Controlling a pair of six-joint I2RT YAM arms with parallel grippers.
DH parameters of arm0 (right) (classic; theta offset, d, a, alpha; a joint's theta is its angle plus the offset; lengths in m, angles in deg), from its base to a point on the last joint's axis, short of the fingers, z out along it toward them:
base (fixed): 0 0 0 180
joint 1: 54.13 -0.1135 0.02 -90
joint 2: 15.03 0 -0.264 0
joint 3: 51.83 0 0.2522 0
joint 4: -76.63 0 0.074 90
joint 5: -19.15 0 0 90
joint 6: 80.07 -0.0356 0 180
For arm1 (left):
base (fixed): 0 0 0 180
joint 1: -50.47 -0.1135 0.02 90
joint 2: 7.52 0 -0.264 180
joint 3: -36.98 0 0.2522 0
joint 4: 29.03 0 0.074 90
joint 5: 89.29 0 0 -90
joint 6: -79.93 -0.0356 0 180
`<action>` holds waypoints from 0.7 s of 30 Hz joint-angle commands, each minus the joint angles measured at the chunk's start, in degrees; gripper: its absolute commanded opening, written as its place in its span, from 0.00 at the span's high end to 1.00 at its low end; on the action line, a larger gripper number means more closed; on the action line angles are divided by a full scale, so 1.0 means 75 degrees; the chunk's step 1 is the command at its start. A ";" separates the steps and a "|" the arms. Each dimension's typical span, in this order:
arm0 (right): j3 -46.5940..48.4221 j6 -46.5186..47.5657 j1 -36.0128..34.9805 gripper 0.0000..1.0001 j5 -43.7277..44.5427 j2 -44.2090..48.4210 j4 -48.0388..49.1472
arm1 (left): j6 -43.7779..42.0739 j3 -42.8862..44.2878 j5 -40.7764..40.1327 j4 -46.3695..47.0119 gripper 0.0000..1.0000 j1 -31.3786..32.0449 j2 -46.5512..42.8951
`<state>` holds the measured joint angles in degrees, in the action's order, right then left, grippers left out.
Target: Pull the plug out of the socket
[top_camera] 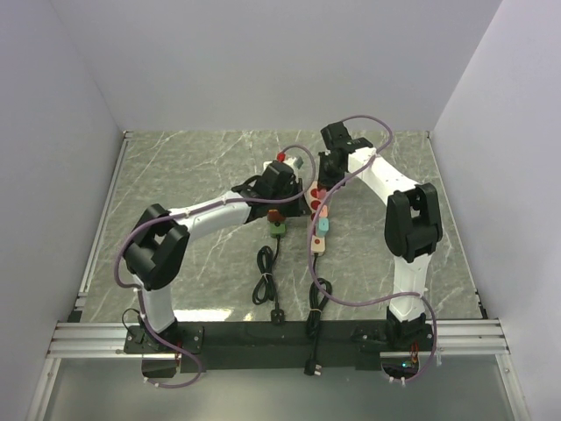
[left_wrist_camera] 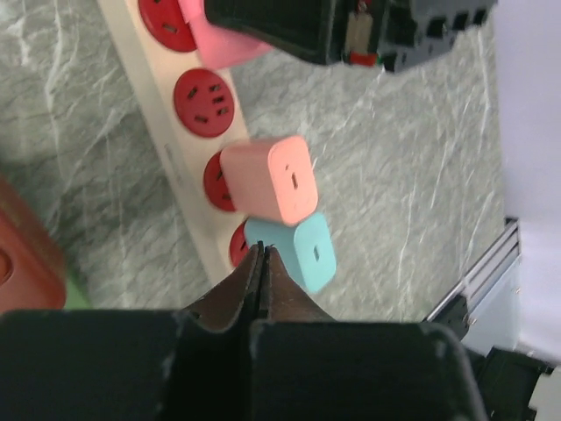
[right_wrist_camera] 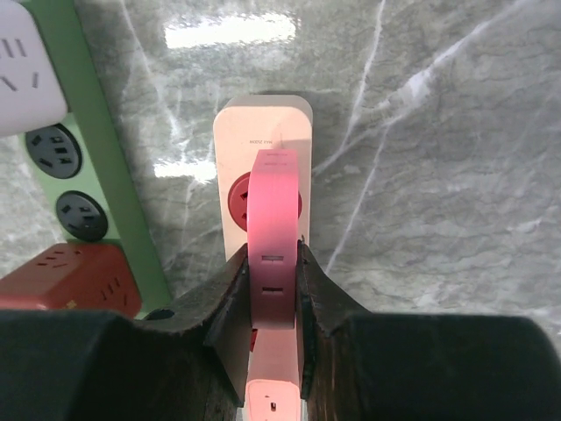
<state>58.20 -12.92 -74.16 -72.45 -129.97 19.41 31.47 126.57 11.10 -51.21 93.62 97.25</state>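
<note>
Grey marbled tabletop [top_camera: 175, 175] carries a cream power strip [right_wrist_camera: 263, 118] with the pink plug [right_wrist_camera: 273, 197] out above its end socket, clamped by the right gripper [right_wrist_camera: 272, 267], left gripper [left_wrist_camera: 263, 259] closed empty alongside, so the outward pull seems done.

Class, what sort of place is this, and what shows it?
Probably a lab robot test cell: two arms bolted to a metal rail, plain white walls boxing in the table, power strips laid out on it.
</note>
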 commanded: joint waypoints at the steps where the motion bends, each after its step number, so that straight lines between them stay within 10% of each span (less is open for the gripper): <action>1: 0.0090 -0.0363 -0.0095 1.00 -0.0149 0.0032 0.0521 | 0.0461 -0.0079 -0.0319 0.1063 0.99 0.0023 0.0209; 21: 0.0194 -0.0515 -0.0118 1.00 -0.0477 -0.0261 0.0498 | 0.0708 0.1596 -0.1291 -0.0341 1.00 0.0128 0.2588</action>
<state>57.63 -15.13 -74.60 -73.09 -131.91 21.75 36.26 137.28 3.36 -50.56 93.67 113.95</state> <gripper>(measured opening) 0.273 0.012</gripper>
